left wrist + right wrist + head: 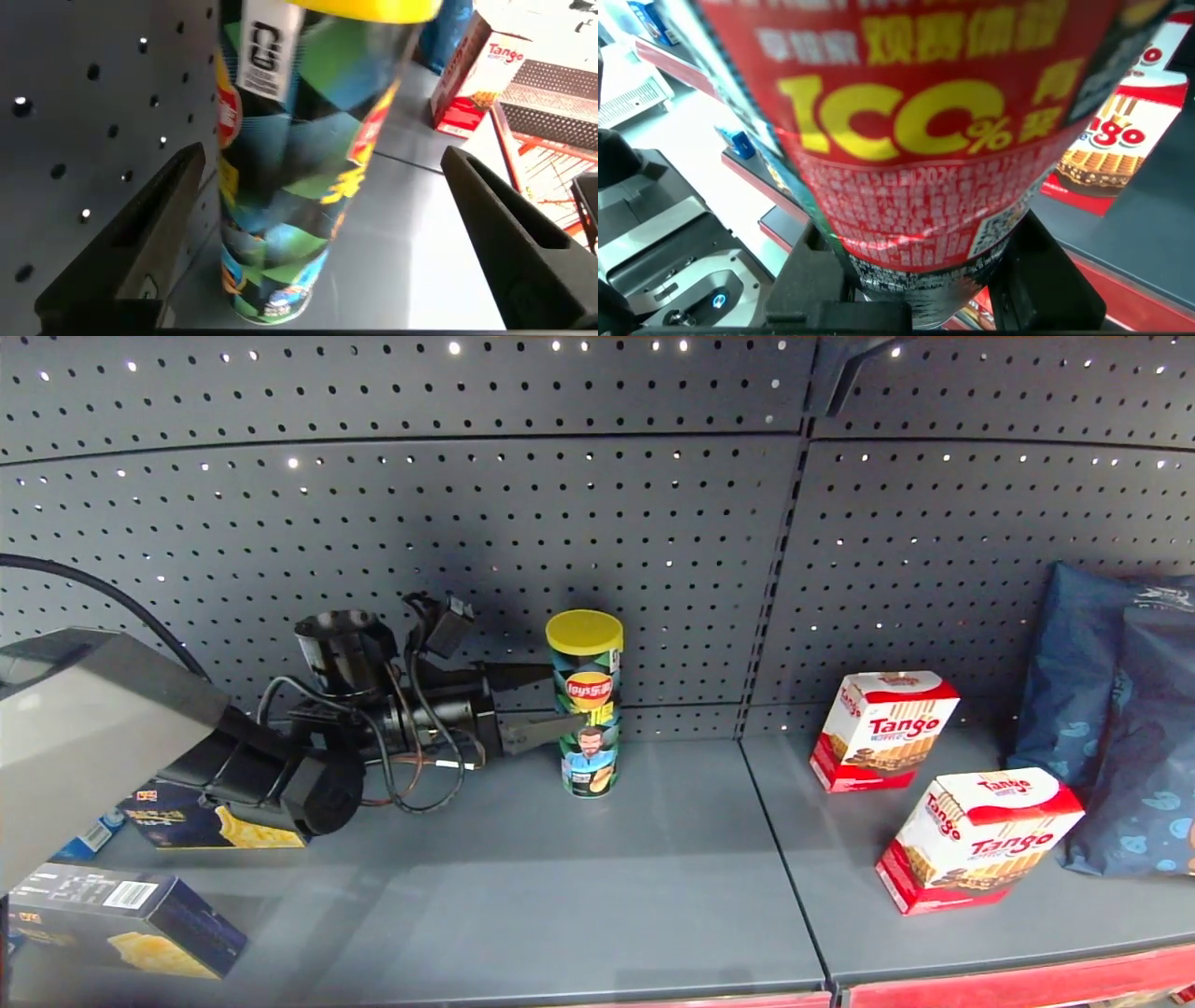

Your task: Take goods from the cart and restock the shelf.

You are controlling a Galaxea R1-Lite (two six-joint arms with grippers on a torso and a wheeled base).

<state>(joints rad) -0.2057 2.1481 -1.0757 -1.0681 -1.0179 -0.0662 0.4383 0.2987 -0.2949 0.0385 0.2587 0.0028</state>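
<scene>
A chip can (pixel 588 705) with a yellow lid and green-blue pattern stands upright on the grey shelf (pixel 579 877), close to the pegboard back wall. My left gripper (pixel 560 698) is open, one finger on each side of the can. In the left wrist view the can (pixel 299 168) stands between the fingers (pixel 140 243), with gaps on both sides. My right gripper (pixel 924 289) is shut on a red chip can (pixel 915 140) with yellow print, held in front of the shelf's edge.
Two red-and-white wafer boxes (pixel 882 728) (pixel 976 840) lie on the right shelf section, with dark blue bags (pixel 1111 709) beyond them. Dark blue boxes (pixel 121 919) (pixel 201 821) lie at the left. A wide bare stretch of shelf lies in front of the yellow-lidded can.
</scene>
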